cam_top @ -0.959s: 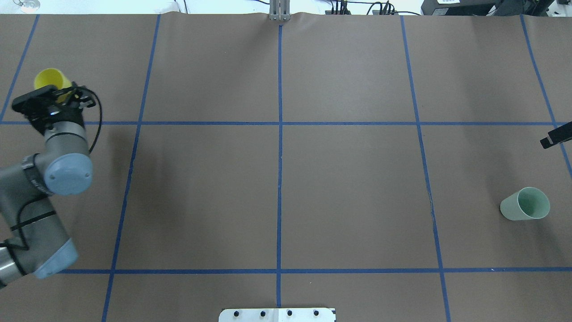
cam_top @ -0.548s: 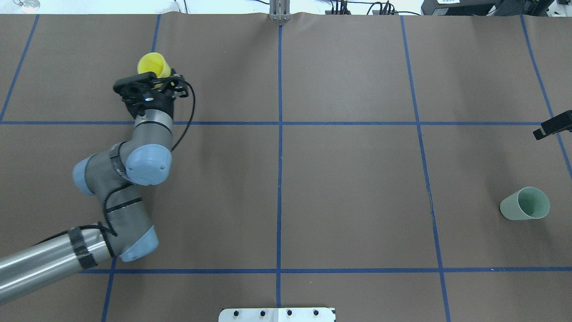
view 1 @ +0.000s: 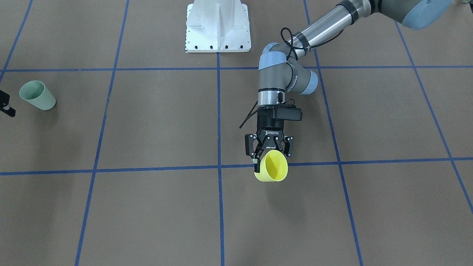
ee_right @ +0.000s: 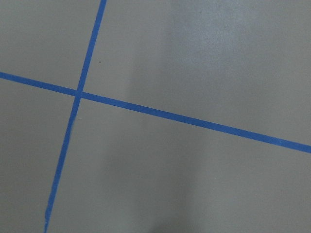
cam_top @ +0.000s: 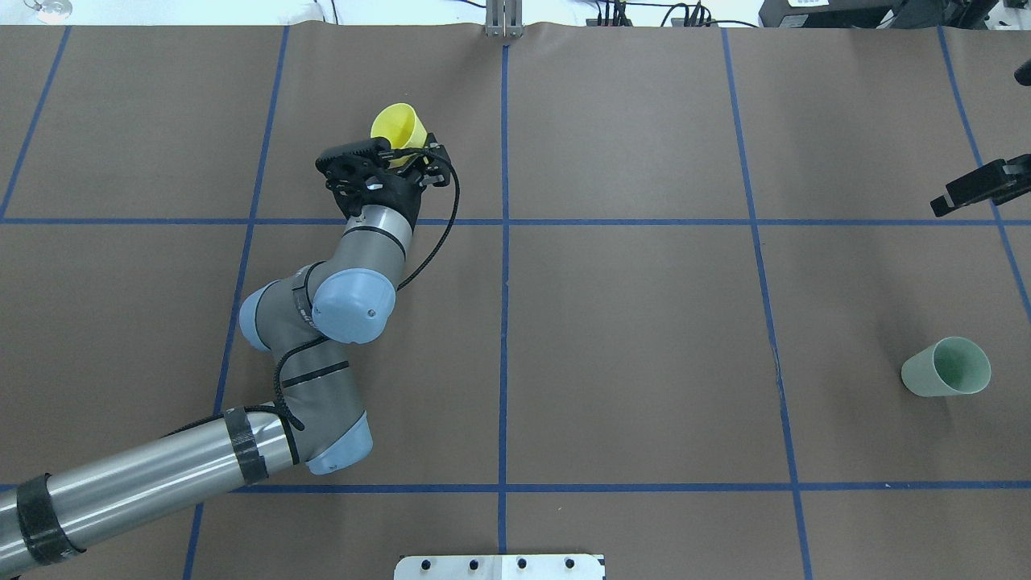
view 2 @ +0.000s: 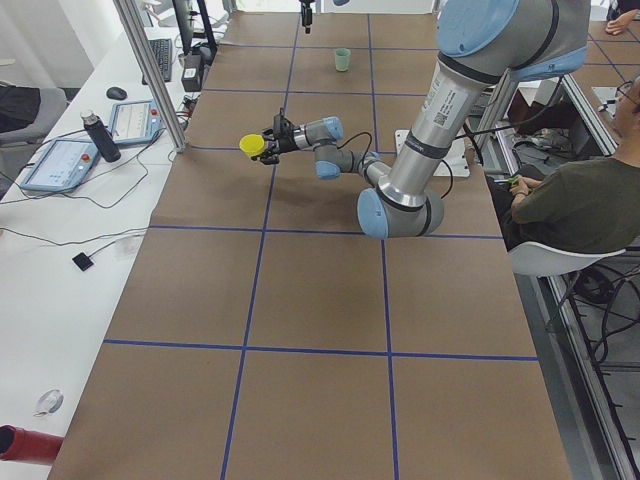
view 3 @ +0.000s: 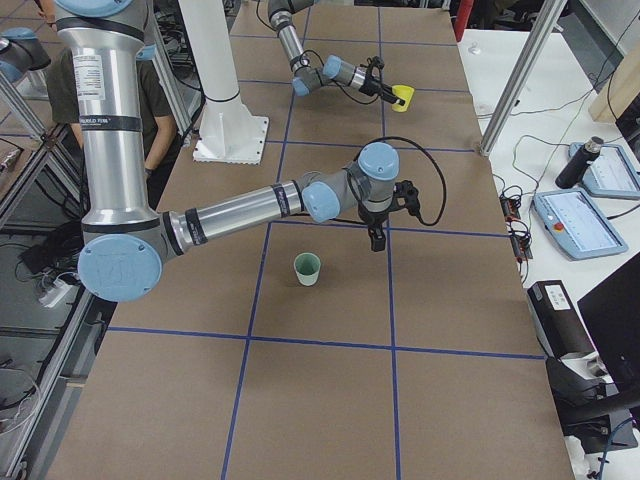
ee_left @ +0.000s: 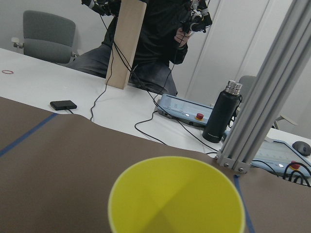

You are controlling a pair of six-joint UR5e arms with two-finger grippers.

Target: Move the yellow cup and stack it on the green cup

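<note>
My left gripper (cam_top: 407, 155) is shut on the yellow cup (cam_top: 396, 126), gripping it around its body. It holds the cup tilted above the table, left of the centre line at the far side. The front view shows that gripper (view 1: 269, 155) with the yellow cup (view 1: 272, 167) mouth-up towards the camera. The cup (ee_left: 176, 196) fills the bottom of the left wrist view. The green cup (cam_top: 946, 367) stands alone at the right side, also seen as the green cup (view 1: 37, 95). Only a black part of my right gripper (cam_top: 977, 185) shows at the right edge, beyond the green cup; I cannot tell its state.
A white base plate (view 1: 218, 26) sits at the robot's side of the table. An aluminium post (cam_top: 503, 20) stands at the far edge, with a black bottle (ee_left: 221, 116) and cables on the bench behind. A seated person (view 2: 575, 205) is beside the table.
My left arm has swung right with the yellow cup, from the far left edge to near the centre line. The right arm's visible part has moved farther from the robot.
</note>
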